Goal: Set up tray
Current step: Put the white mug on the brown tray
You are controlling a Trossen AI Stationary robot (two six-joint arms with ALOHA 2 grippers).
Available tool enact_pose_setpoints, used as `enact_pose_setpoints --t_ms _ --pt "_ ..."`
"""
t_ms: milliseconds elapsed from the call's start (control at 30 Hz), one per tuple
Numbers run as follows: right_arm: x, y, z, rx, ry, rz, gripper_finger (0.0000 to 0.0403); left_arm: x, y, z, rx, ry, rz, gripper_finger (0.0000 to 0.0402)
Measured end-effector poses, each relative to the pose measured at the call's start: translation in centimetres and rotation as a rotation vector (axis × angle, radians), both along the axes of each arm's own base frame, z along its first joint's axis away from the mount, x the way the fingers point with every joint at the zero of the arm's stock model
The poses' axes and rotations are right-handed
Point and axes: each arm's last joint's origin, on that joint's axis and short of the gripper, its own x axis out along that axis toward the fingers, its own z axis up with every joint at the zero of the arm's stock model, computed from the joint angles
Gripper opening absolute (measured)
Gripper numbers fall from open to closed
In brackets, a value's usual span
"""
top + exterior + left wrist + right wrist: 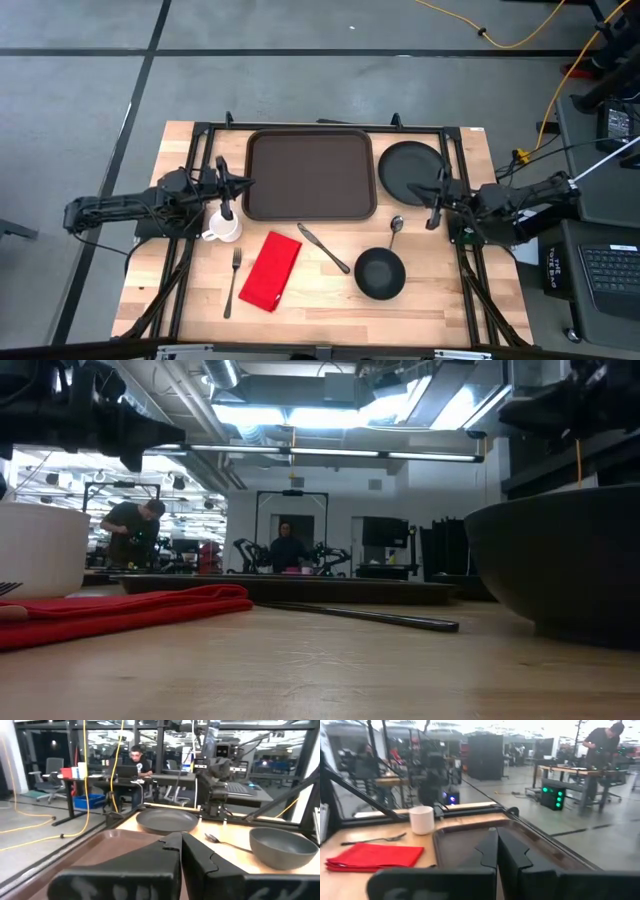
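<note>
Dark brown rectangular tray [310, 173], rounded corners, empty, flat at table's far edge

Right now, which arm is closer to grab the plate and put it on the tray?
Probably the right: its end effector hangs at the plate; the left one is across the tray, by the mug.

Between the left gripper [243, 184] and the right gripper [436, 186], both shut, only the low tray [311, 173] and plate [410, 167] are found. Just beside the left gripper a white mug [222, 227] is met; near the right one, a spoon [395, 228] and bowl [380, 274].
</note>
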Motion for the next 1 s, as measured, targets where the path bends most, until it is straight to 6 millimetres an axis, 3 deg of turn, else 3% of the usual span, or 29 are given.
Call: enact_pose_setpoints --t_ms 200,467,600,733,1000 --pt "1.5 -0.5 0.4 -0.010 0.071 -0.066 0.0005 0.5 0.1 1.6 -0.063 0.055 0.012 0.0002" --pt "3.8 -1.3 0.6 -0.048 0.047 0.030 0.0005 2.5 0.5 3.5 -0.241 0.216 0.069 0.0002" --pt "4.6 -2.3 -0.1 -0.040 0.100 -0.026 0.0005 3.8 0.6 4.9 -0.210 0.249 0.053 0.0001" --pt "5.1 -3.2 0.0 -0.042 0.068 -0.077 0.0005 4.7 0.9 5.1 -0.125 0.295 0.057 0.0003" --pt "5.2 -4.0 0.3 -0.106 0.056 -0.072 0.0005 5.2 1.0 5.7 -0.003 0.253 0.052 0.0002"
